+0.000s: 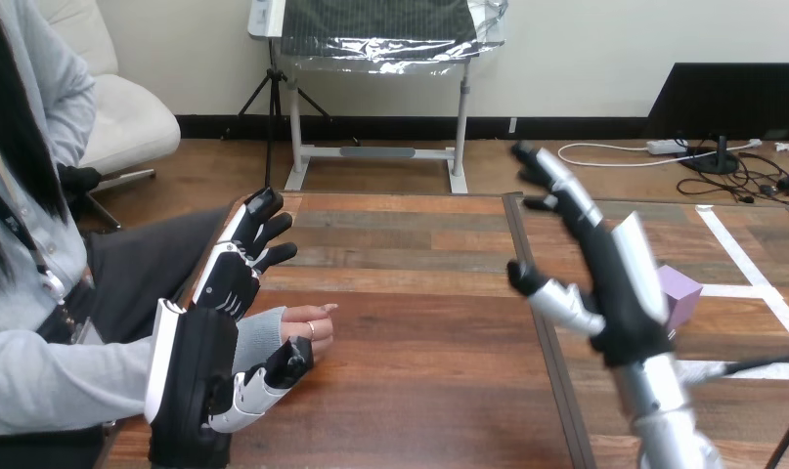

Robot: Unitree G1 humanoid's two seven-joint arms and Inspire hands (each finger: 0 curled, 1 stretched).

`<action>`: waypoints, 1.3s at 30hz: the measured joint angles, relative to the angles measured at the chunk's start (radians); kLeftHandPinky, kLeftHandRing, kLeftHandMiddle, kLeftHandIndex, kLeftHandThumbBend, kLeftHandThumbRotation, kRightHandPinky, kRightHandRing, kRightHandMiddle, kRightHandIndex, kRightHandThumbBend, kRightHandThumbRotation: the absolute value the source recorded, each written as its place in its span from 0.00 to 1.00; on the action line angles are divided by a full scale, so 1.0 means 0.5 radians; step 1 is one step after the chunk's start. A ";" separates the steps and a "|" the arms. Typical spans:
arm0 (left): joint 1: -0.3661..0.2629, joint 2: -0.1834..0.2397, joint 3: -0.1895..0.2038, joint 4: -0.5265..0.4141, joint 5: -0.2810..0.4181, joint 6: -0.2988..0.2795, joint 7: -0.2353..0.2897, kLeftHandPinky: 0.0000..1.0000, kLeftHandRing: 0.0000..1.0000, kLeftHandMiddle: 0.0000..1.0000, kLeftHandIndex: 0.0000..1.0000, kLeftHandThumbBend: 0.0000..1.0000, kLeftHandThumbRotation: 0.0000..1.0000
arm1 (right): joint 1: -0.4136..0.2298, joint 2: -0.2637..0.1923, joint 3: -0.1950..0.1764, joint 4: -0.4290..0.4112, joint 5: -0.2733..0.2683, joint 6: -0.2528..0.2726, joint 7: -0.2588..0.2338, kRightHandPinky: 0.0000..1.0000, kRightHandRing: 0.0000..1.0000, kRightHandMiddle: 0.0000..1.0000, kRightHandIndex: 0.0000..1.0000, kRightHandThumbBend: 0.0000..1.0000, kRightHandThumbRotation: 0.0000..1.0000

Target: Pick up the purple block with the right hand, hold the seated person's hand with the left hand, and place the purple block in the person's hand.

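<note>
The purple block (681, 291) sits on the right part of the wooden table (419, 293), partly hidden behind my right hand (615, 283). That hand is raised just left of the block, open, with its fingers straight and pointing away and nothing in it. The person's hand (307, 327) rests loosely curled at the table's left edge, a grey sleeve over its wrist. My left hand (199, 362) is at that wrist. Its fingers (241, 256) stretch straight past the far side of the forearm and its thumb (278, 369) lies against the sleeve on the near side.
A dark seam (542, 313) runs front to back between two table halves, just left of my right hand. White tape lines (747, 274) cross the right half near the block. The person sits close against the left table edge.
</note>
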 measured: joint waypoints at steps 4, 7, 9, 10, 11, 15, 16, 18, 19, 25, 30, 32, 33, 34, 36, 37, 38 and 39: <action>0.000 0.000 0.000 0.000 0.003 0.000 0.001 0.79 0.88 0.91 0.90 1.00 0.75 | -0.023 -0.036 -0.017 -0.075 0.003 0.056 0.000 0.76 0.87 0.88 0.88 1.00 0.96; 0.000 0.000 0.000 0.000 0.003 0.000 0.001 0.80 0.88 0.91 0.90 1.00 0.74 | -0.049 -0.061 -0.023 -0.108 0.007 0.080 0.001 0.77 0.88 0.88 0.88 1.00 0.96; 0.000 0.000 0.000 0.000 0.003 0.000 0.001 0.80 0.88 0.91 0.90 1.00 0.74 | -0.071 -0.073 -0.029 -0.118 0.013 0.089 0.004 0.77 0.88 0.88 0.88 1.00 0.96; 0.000 0.000 0.000 0.000 0.003 0.000 0.001 0.80 0.88 0.91 0.90 1.00 0.74 | -0.082 -0.078 -0.032 -0.120 0.016 0.094 0.005 0.78 0.88 0.88 0.88 1.00 0.96; 0.000 0.000 0.000 0.000 0.002 0.000 0.001 0.80 0.88 0.91 0.90 1.00 0.74 | -0.096 -0.084 -0.035 -0.120 0.020 0.099 0.006 0.78 0.89 0.88 0.88 1.00 0.96; 0.000 -0.001 0.000 0.000 0.002 0.000 0.001 0.80 0.88 0.91 0.90 1.00 0.74 | -0.146 -0.115 -0.041 -0.122 0.018 0.141 0.006 0.81 0.89 0.88 0.89 1.00 0.97; 0.000 -0.001 0.000 0.000 0.001 0.000 0.001 0.80 0.88 0.91 0.90 1.00 0.74 | -0.159 -0.125 -0.041 -0.122 0.011 0.157 0.003 0.81 0.89 0.88 0.89 1.00 0.97; 0.000 -0.001 0.000 0.000 -0.001 0.000 0.000 0.80 0.88 0.91 0.90 1.00 0.73 | -0.182 -0.146 -0.041 -0.122 -0.003 0.193 -0.003 0.81 0.89 0.88 0.88 1.00 0.96; 0.000 -0.001 0.000 0.000 -0.002 0.000 0.000 0.80 0.88 0.91 0.90 1.00 0.73 | -0.192 -0.156 -0.042 -0.121 -0.004 0.206 -0.003 0.81 0.89 0.88 0.88 1.00 0.96; 0.000 -0.001 0.000 0.000 -0.014 -0.001 0.000 0.80 0.88 0.91 0.90 1.00 0.73 | -0.244 -0.215 -0.045 -0.093 0.005 0.239 0.001 0.82 0.90 0.88 0.88 1.00 0.93; -0.003 -0.001 -0.004 0.000 -0.036 -0.001 -0.010 0.81 0.89 0.91 0.90 1.00 0.72 | -0.305 -0.271 -0.048 -0.012 0.032 0.280 0.004 0.82 0.90 0.88 0.89 1.00 0.92; -0.003 -0.001 -0.004 0.000 -0.042 -0.001 -0.012 0.81 0.89 0.92 0.90 1.00 0.72 | -0.315 -0.280 -0.047 0.009 0.033 0.288 0.003 0.81 0.90 0.88 0.89 1.00 0.92; -0.003 -0.001 -0.005 0.000 -0.050 -0.001 -0.016 0.81 0.89 0.92 0.90 1.00 0.72 | -0.325 -0.285 -0.047 0.028 0.032 0.299 0.003 0.81 0.90 0.88 0.89 1.00 0.92; -0.003 -0.002 -0.006 0.000 -0.056 -0.001 -0.019 0.81 0.89 0.92 0.90 1.00 0.73 | -0.333 -0.288 -0.046 0.042 0.032 0.309 0.003 0.81 0.90 0.88 0.89 1.00 0.92; -0.004 -0.003 -0.006 0.000 -0.067 -0.001 -0.024 0.81 0.89 0.92 0.90 1.00 0.73 | -0.352 -0.296 -0.045 0.077 0.028 0.342 0.000 0.81 0.90 0.88 0.90 1.00 0.93; -0.004 -0.003 -0.006 0.000 -0.070 -0.001 -0.025 0.81 0.89 0.92 0.90 1.00 0.73 | -0.362 -0.300 -0.045 0.093 0.027 0.359 -0.002 0.80 0.90 0.88 0.90 1.00 0.93; -0.004 -0.003 -0.006 0.000 -0.072 -0.001 -0.025 0.81 0.89 0.91 0.90 1.00 0.73 | -0.372 -0.303 -0.044 0.112 0.026 0.376 -0.002 0.80 0.90 0.88 0.90 1.00 0.93; -0.004 -0.003 -0.005 0.000 -0.074 -0.001 -0.025 0.81 0.89 0.91 0.90 1.00 0.73 | -0.380 -0.307 -0.044 0.128 0.025 0.394 -0.002 0.80 0.89 0.88 0.90 1.00 0.93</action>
